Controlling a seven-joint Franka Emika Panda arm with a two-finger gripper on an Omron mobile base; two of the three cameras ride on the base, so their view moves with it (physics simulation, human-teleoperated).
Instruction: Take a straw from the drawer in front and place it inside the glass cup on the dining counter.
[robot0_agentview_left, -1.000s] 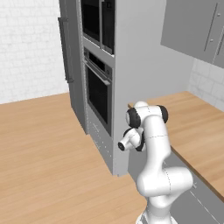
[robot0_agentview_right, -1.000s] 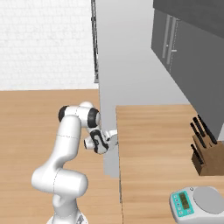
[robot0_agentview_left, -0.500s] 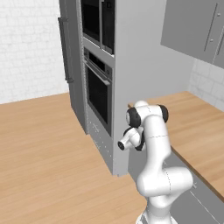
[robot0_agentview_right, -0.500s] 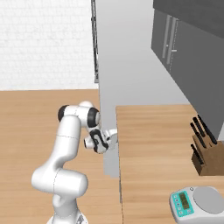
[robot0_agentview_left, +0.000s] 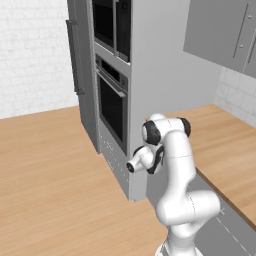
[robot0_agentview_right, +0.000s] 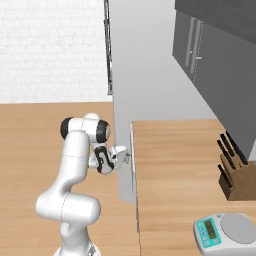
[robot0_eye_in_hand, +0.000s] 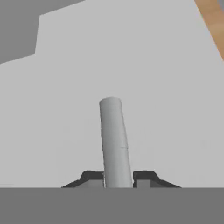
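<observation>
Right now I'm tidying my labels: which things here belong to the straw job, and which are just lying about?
Job: drawer front; drawer handle; tool, closed on the handle.
Lying about: oven; knife block; kitchen scale.

drawer (robot0_eye_in_hand: 65, 109) interior unseen behind its slightly open grey front, bar handle's (robot0_eye_in_hand: 114, 140) near end hidden between the gripper (robot0_eye_in_hand: 118, 177) fingertips — contact too close to tell, fingertips cut off below
</observation>
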